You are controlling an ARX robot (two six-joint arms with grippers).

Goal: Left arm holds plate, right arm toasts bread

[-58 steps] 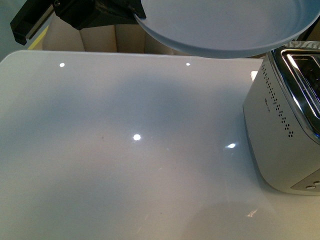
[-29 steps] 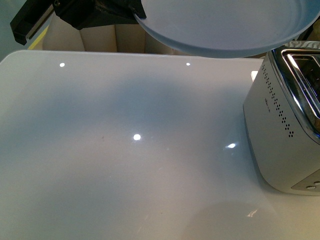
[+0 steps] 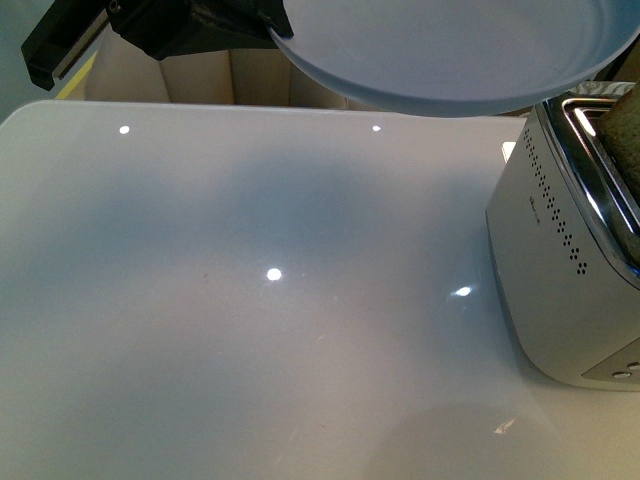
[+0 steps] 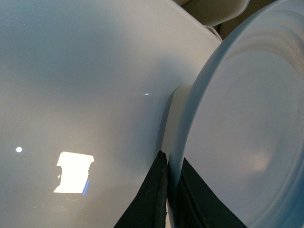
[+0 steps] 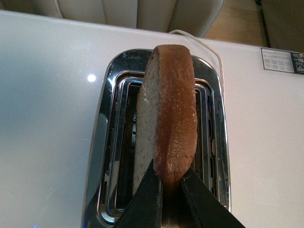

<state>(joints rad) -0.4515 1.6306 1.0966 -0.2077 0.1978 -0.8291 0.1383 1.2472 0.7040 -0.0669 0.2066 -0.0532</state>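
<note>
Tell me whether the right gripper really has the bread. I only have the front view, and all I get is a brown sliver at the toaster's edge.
Observer: Yes. The right wrist view shows the right gripper shut on the bread, pinching the crust, slice on edge.
Operator: Lined up with a slot?
Observer: It runs lengthwise along the toaster slots, above the top; which slot, I can't tell.
Operator: And the plate grip?
Observer: The left wrist view shows the left gripper with one finger on each side of the plate rim.
</note>
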